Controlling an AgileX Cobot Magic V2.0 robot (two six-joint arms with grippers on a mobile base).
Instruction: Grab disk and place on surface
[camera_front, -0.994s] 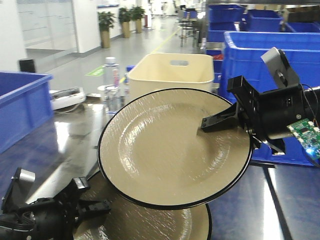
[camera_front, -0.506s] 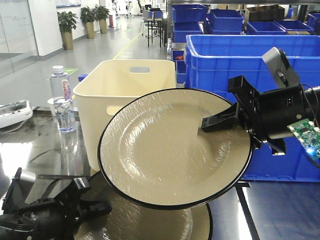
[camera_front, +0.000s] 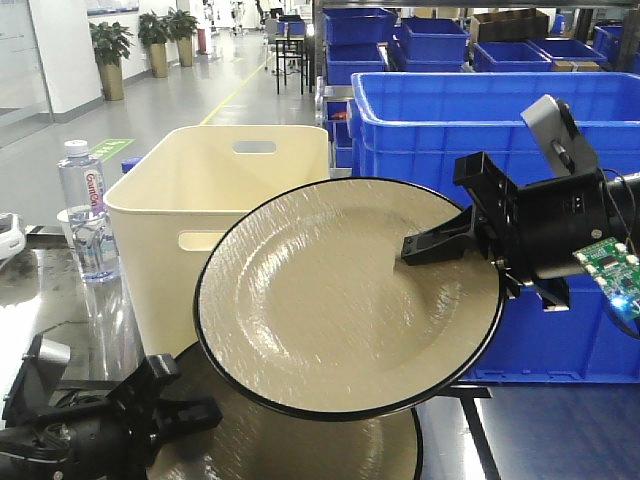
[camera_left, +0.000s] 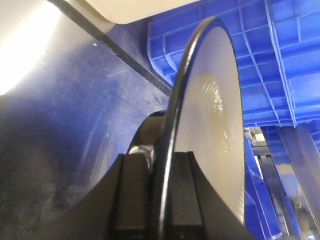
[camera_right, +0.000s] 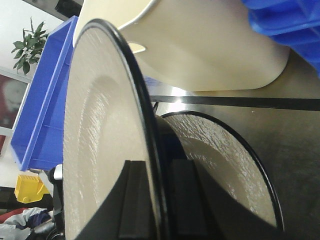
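Observation:
A beige disk with a black rim (camera_front: 330, 300) hangs tilted in the air at the middle of the front view, with my right gripper (camera_front: 420, 248) shut on its right edge. In the right wrist view that disk (camera_right: 100, 150) runs edge-on between the fingers (camera_right: 182, 190). A second, matching disk (camera_front: 310, 445) lies low at the bottom, and my left gripper (camera_front: 195, 413) is shut on its left edge. The left wrist view shows its rim (camera_left: 180, 100) clamped between both pads. The dark glossy surface (camera_right: 295, 150) with a black tape line (camera_right: 240, 101) lies underneath.
A cream plastic tub (camera_front: 190, 200) stands behind the disks. Large blue bins (camera_front: 450, 110) fill the right and back. A water bottle (camera_front: 85, 210) stands at the left on the glossy tabletop (camera_front: 50, 310). Another blue bin (camera_right: 45, 95) shows in the right wrist view.
The background has slid left in the front view: tub, bottle and blue bins all shifted. Both grippers and their disks keep the same place in the frame.

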